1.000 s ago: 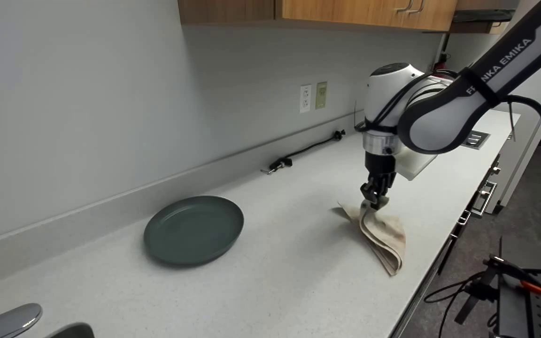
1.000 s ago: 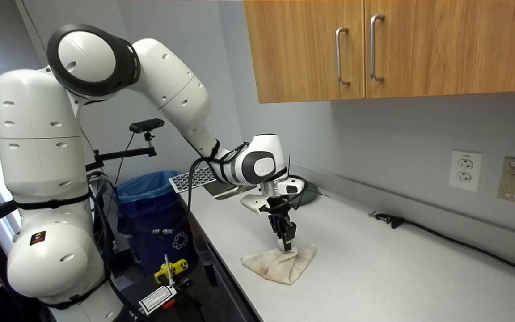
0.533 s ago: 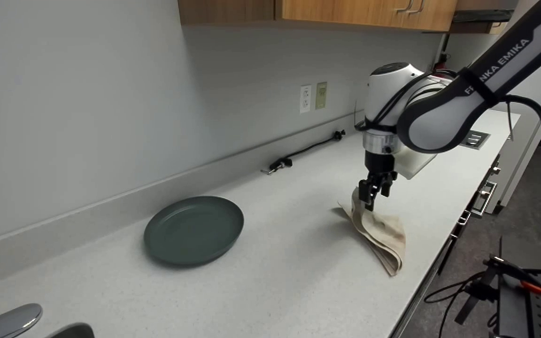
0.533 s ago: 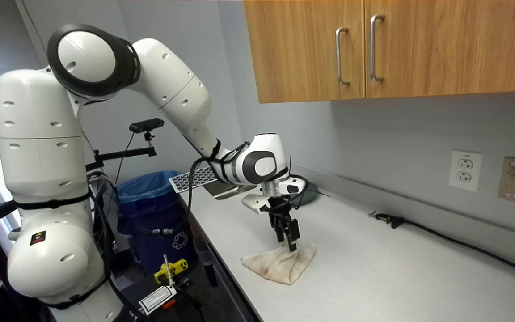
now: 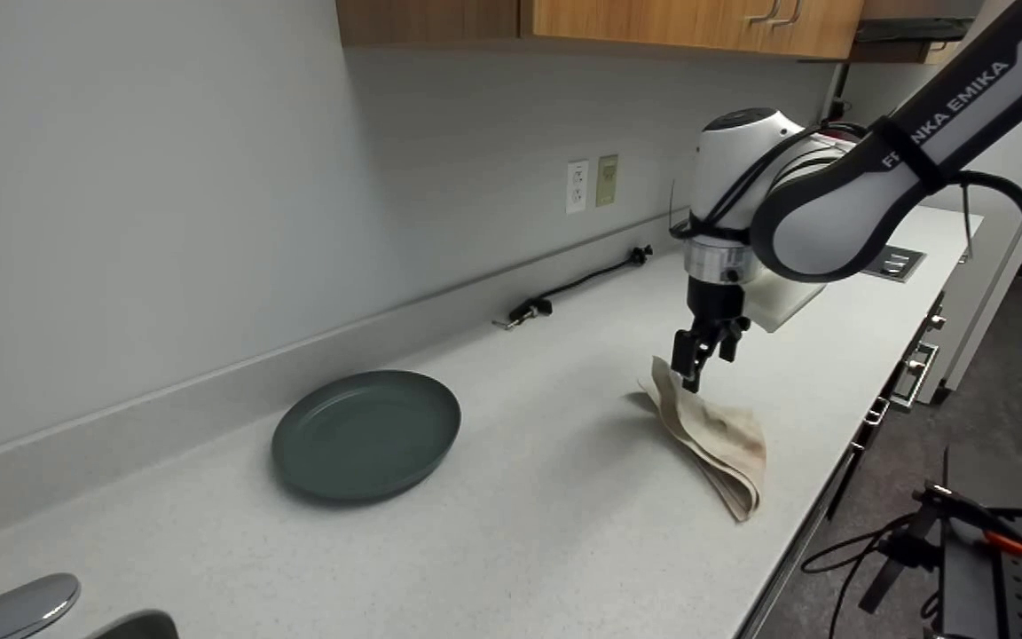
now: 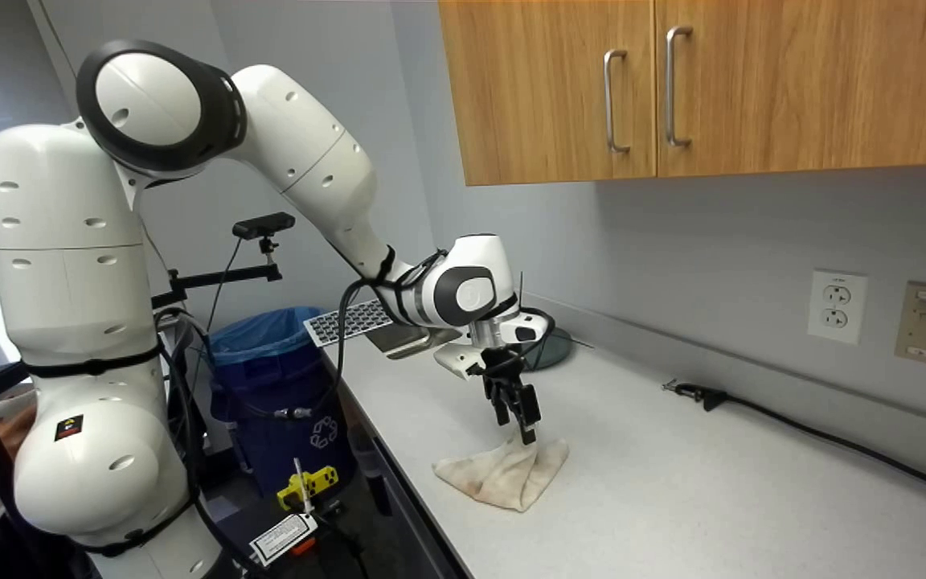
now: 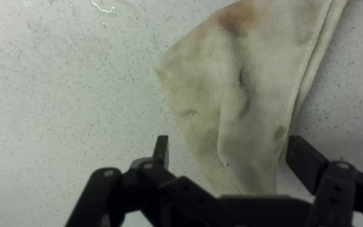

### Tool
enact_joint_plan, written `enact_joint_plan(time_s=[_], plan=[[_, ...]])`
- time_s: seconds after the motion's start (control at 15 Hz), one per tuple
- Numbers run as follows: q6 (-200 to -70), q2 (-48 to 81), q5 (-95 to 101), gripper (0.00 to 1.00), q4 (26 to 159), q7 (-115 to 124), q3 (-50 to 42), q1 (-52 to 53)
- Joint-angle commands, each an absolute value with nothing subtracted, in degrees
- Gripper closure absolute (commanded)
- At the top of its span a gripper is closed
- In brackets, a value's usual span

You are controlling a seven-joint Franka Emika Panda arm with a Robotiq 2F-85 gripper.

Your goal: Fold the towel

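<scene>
A beige, stained towel (image 5: 728,439) lies folded over itself on the counter, its layers loosely stacked and a corner standing up on the wall side. My gripper (image 5: 709,366) hovers just over the towel's raised end, jaws spread wide. In the wrist view the towel (image 7: 247,82) runs between the two fingers of the gripper (image 7: 228,153), and neither finger grips it. The right finger (image 7: 306,164) is close to the towel's edge; whether it touches, I cannot tell. The towel's lower end is hidden behind the gripper body there.
A dark green plate (image 5: 367,435) sits on the counter near the wall. A clamp with a black cable (image 6: 708,396) lies along the backsplash. Wooden cabinets (image 6: 720,96) hang above. A faucet (image 5: 19,608) shows at a corner, and the counter's front edge runs beside the towel.
My gripper has opened and let go of the towel, then risen slightly. The freed towel end still stands up on the wall side.
</scene>
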State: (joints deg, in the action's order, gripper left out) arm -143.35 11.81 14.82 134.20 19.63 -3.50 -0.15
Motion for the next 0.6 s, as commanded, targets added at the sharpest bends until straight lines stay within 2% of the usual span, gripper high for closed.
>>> enact_joint_plan(time_s=[0.0, 0.53], plan=[[-144.0, 7.7, 11.6, 0.34, 137.6, 16.7, -3.3, -0.1], [-143.6, 1.7, 7.5, 0.98, 144.3, 10.9, -3.0, -0.8]])
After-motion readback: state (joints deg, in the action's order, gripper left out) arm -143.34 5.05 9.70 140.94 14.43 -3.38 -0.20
